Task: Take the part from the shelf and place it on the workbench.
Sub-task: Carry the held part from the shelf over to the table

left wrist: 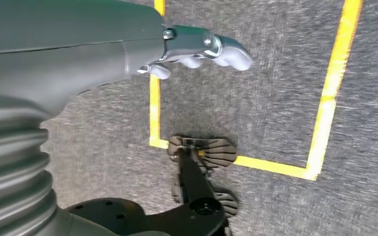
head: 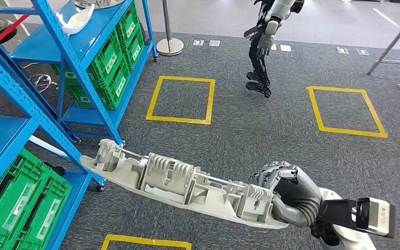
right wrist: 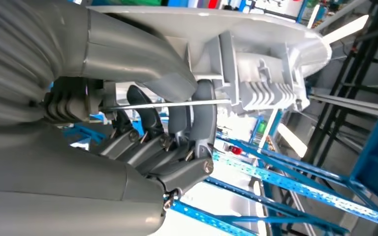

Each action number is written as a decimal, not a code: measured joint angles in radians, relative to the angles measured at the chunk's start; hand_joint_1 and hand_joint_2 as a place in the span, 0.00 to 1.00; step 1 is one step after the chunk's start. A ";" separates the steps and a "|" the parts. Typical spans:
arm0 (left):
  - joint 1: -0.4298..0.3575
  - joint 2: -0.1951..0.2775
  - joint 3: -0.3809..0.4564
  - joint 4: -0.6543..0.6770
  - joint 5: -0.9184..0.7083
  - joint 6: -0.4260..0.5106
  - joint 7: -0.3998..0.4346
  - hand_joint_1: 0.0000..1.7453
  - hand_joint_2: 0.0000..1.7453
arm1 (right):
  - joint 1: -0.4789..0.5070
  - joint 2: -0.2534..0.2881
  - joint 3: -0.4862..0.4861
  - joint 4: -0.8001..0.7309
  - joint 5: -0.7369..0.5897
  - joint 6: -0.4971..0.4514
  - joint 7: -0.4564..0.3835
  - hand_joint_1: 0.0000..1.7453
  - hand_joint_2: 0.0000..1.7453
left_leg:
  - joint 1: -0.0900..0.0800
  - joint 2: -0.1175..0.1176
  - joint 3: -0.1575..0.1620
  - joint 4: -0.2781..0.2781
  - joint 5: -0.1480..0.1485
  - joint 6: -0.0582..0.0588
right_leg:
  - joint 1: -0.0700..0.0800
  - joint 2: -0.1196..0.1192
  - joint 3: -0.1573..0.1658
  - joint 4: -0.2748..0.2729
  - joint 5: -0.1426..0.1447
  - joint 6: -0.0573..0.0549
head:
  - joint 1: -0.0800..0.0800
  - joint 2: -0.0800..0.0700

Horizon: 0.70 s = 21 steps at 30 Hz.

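As held, part (head: 182,185) shelfward, level.

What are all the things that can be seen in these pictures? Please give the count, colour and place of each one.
long ribbed plastic part: one, light grey, held out level above the carpet, gripped at one end
shelving racks: two, blue, on the left
crates: several, green, on the lower shelves of both racks
white part: one, on the far rack's shelf
taped floor squares: three in the head view, yellow, on the grey carpet
post with round base: one, silver, beyond the far rack
other humanoid robot: one, dark and white, standing far ahead
right hand: grey, grips the part's end
left hand: grey, holds nothing, above the carpet
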 joint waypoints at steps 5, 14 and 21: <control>-0.004 0.002 0.000 0.000 -0.002 -0.009 0.010 0.00 1.00 | 0.007 -0.005 -0.006 0.000 0.000 0.002 -0.006 1.00 1.00 | 0.003 -0.036 -0.020 0.059 -0.045 -0.024 | -0.009 0.039 0.002 -0.014 0.011 -0.025 | -0.004 0.000; -0.001 0.011 0.000 0.000 -0.009 -0.022 0.003 0.00 1.00 | -0.008 -0.008 -0.006 0.027 -0.024 0.003 -0.014 1.00 1.00 | 0.022 -0.132 -0.025 0.040 0.000 -0.037 | -0.015 0.129 -0.003 0.000 0.009 -0.011 | -0.013 0.000; -0.003 0.006 0.000 0.000 -0.017 -0.011 0.028 0.00 1.00 | -0.019 -0.012 -0.002 0.043 -0.026 0.006 -0.023 1.00 1.00 | 0.016 -0.094 -0.011 0.001 0.012 0.009 | -0.016 0.086 -0.058 0.092 -0.040 0.024 | -0.004 0.000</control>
